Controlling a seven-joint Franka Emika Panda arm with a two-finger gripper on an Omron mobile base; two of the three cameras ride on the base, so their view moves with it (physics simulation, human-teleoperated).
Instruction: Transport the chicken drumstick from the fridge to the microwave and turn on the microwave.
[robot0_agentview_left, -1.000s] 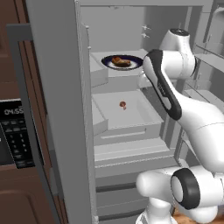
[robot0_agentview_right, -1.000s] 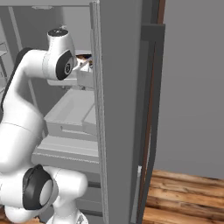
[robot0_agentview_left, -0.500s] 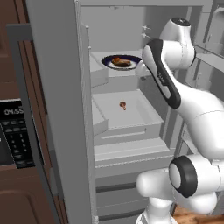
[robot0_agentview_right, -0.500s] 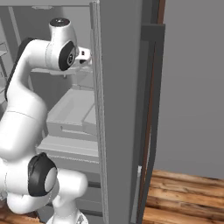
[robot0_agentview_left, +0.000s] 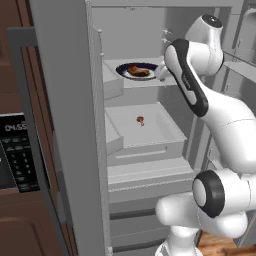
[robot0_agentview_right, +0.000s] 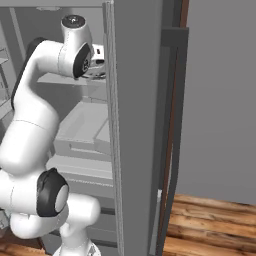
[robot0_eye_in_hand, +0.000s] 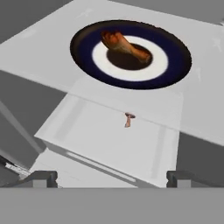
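- Drumstick (robot0_eye_in_hand: 125, 46) lies on a dark-rimmed plate (robot0_eye_in_hand: 179, 65) on the upper fridge (robot0_agentview_left: 70, 100) shelf.
- Pincer (robot0_eye_in_hand: 111, 177) stands wide open, holding nothing, short of the plate.
- Judged light, firm, possibly greasy; grasp across the thick middle.
- Left base view shows the microwave (robot0_agentview_left: 15, 155) keypad at left; the hand view shows the drumstick's lie.

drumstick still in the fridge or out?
In. The drumstick lies on a plate on a fridge shelf; the open hand is apart from it.
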